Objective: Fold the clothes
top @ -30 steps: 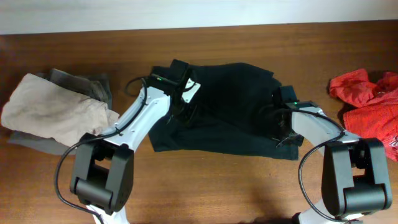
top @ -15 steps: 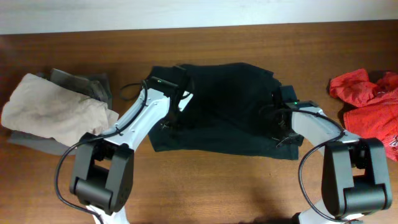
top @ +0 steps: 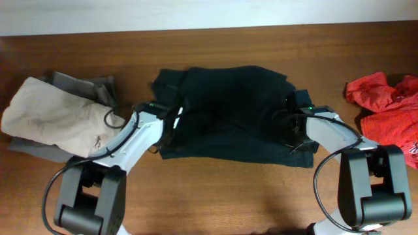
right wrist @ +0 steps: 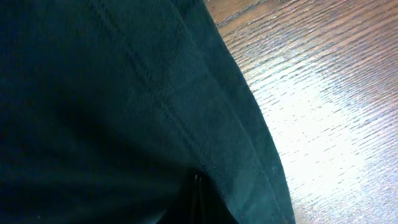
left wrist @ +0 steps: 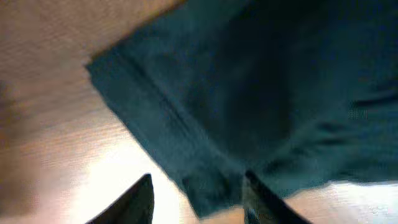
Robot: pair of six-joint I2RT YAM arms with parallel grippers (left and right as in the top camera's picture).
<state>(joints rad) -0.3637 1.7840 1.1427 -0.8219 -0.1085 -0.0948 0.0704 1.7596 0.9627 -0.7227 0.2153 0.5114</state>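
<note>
Pinching the shirt (top: 228,111) at its right edge, the right gripper (top: 289,130) is clamped on it. At mid tabletop (top: 215,196), the left gripper (left wrist: 198,183) has fingers apart over the shirt's left corner.

The T-shirt (top: 228,111) is spread at the middle of the table (top: 261,46). A heap of garments (top: 55,117) is laid well to its left, and a crumpled garment (top: 385,111) well to its right. The left gripper (left wrist: 199,199) is set over its left edge, the right gripper (top: 287,125) at its right edge.
</note>
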